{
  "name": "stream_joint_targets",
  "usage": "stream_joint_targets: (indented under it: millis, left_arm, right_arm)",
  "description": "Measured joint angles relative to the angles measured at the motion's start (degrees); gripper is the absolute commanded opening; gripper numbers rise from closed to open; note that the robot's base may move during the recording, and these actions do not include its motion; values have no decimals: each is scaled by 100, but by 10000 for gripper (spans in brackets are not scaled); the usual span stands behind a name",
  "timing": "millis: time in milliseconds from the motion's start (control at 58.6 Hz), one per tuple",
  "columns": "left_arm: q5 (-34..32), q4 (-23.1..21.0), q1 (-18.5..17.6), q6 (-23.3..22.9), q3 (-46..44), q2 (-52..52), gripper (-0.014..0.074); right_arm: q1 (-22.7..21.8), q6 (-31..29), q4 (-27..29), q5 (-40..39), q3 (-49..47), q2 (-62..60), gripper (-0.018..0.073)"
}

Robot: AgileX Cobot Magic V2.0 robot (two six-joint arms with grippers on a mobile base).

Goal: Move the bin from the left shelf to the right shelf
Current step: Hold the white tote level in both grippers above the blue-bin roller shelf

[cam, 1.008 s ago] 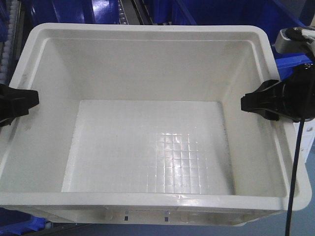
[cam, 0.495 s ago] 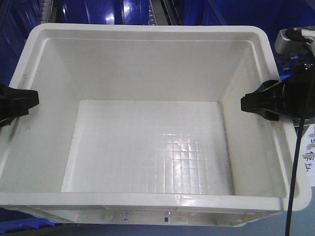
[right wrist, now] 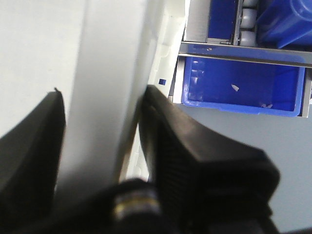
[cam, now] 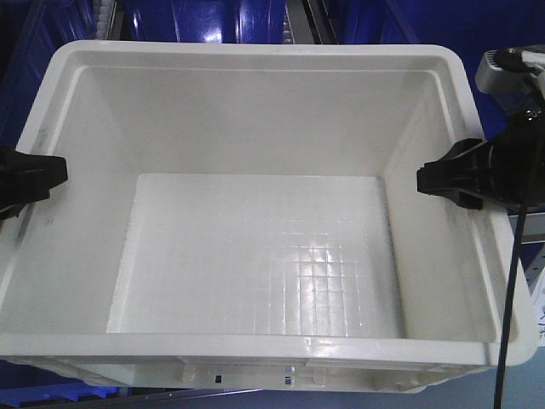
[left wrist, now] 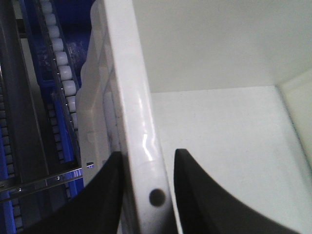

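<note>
Exterior front-facing view shows blue totes sliding sideways behind the bin, left gripper and right gripper clenched on its rims: transfer seems underway.

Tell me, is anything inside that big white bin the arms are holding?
Nothing: the bin is empty, showing only its bare white floor with a faint grid pattern. The near wall's inner face is hidden under the rim, so that strip cannot be checked.
</note>
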Motion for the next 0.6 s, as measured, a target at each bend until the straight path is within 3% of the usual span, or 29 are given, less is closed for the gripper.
stream_joint_targets:
  millis: [598]
  left_arm:
    - [4,0,0,0,0,0,0]
  right_arm:
    - [0,0,0,6,0,0,-4]
